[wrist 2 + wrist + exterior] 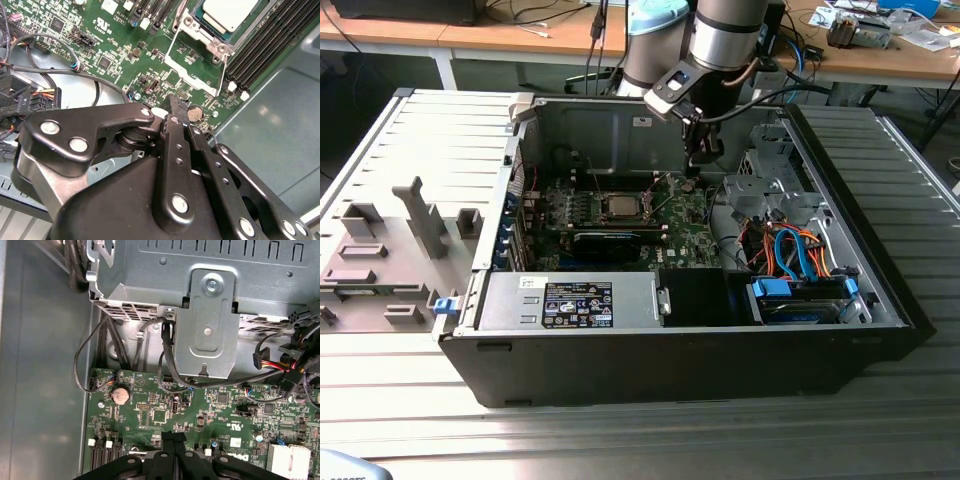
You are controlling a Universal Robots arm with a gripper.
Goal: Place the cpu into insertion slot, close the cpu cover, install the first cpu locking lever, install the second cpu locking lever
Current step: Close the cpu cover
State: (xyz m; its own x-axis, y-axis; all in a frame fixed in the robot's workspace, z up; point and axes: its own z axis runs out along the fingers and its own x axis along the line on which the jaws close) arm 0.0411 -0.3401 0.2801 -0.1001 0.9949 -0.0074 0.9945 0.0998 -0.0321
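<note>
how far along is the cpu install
Done: the small square silvery-topped cpu looks seated in the metal-rimmed insertion slot. In hand: nothing; the black gripper, shut, hovers over the green board beside the round coin cell. Left: the thin silvery cpu cover frame is swung open, board showing through its window, so closing and locking it likely remain.

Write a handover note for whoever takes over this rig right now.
Gripper: shut, nothing seen in it, over the green circuit board by the round silver coin cell, apart from the socket.
Small square silvery-topped cpu: seated in the metal-rimmed square insertion slot.
Thin silvery frame cpu cover: swung open, board showing through its window.
Done: cpu placed.
Left: close the cover, fasten both locking levers.
</note>
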